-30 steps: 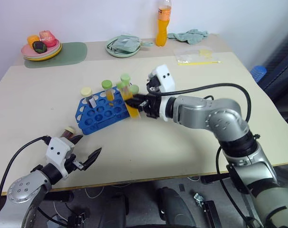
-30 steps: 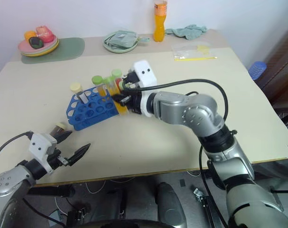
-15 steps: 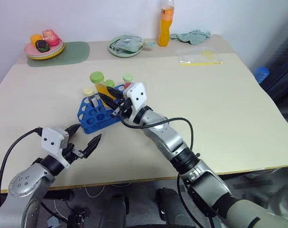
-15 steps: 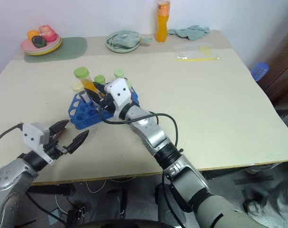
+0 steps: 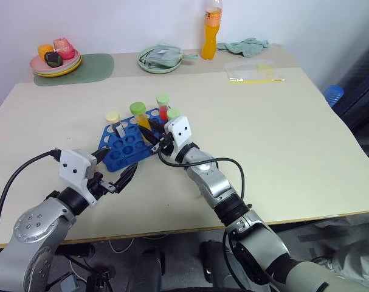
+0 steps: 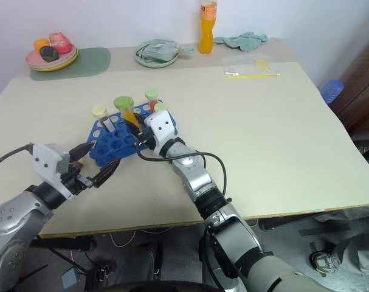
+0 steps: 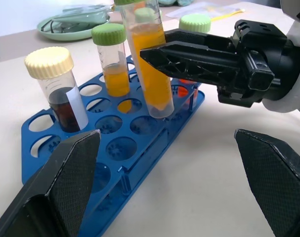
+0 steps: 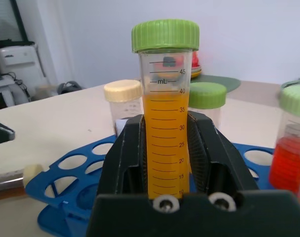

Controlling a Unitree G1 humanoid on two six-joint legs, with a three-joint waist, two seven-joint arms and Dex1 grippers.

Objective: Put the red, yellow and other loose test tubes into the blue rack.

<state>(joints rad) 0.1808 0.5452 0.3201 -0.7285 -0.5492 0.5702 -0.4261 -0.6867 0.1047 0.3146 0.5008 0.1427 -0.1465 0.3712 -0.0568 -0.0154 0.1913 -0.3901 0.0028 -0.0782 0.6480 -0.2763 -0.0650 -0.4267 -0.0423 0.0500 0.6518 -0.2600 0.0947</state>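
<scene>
Currently: orange tube (image 7: 149, 69), green-capped, clamped near-upright in right end effector (image 7: 154, 53), tip just above a blue rack (image 7: 110, 148) hole, long axis slightly tilted; left end effector (image 5: 114, 176) wide, empty, beside rack.

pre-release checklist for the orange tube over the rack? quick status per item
1. Right gripper shut on the orange tube: ok.
2. Tube upright: ok, near vertical in the right wrist view.
3. Tube tip in a hole of the blue rack: cannot tell; it sits at hole level, seating unclear.
4. Neighbouring tubes clear: ok; the small orange tube and dark tube stand apart from it.
5. Left gripper open and off the rack: ok.
6. Cap on tube: ok, green cap in place.
</scene>
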